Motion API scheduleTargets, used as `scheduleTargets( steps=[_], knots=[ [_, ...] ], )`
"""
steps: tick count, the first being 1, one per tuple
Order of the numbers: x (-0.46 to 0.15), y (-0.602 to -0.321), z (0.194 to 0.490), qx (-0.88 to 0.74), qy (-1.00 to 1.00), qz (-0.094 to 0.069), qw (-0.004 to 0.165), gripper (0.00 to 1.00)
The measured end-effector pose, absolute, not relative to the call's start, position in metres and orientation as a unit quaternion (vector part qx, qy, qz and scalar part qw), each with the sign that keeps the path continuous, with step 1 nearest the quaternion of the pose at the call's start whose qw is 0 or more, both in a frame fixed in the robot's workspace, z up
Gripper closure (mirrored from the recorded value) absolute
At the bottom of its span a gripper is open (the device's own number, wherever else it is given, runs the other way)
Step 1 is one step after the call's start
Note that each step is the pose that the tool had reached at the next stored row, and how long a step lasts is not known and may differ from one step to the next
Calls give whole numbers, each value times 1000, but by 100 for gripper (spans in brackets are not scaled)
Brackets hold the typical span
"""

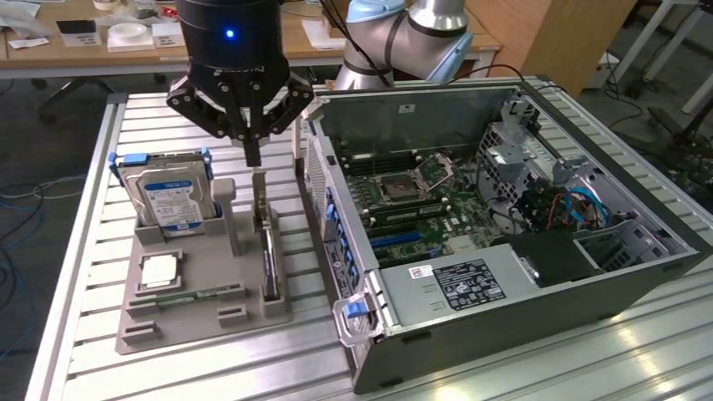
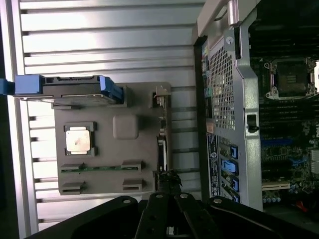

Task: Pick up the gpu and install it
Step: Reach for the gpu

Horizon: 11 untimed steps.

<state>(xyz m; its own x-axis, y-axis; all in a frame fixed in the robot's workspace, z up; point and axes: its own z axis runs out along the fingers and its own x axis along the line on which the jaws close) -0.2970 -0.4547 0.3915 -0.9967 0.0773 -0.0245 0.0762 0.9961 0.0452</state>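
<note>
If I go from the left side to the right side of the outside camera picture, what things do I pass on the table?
hard drive → gpu standing on its edge → open computer case

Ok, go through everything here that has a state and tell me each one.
gripper: shut, just over the gpu's top end.
gpu: on edge in the holder's slot, not in the case.
hard drive: upright in the holder.
processor chip: flat in its recess.
memory stick: flat in the holder.
computer case: on its side, panel off, open.
</note>
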Motion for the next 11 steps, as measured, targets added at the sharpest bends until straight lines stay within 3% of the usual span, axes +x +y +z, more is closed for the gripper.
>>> scheduleTargets(
  steps=[11],
  knots=[
    [-299, -457, 391, 38, 999, 22, 13, 90]
  ],
)
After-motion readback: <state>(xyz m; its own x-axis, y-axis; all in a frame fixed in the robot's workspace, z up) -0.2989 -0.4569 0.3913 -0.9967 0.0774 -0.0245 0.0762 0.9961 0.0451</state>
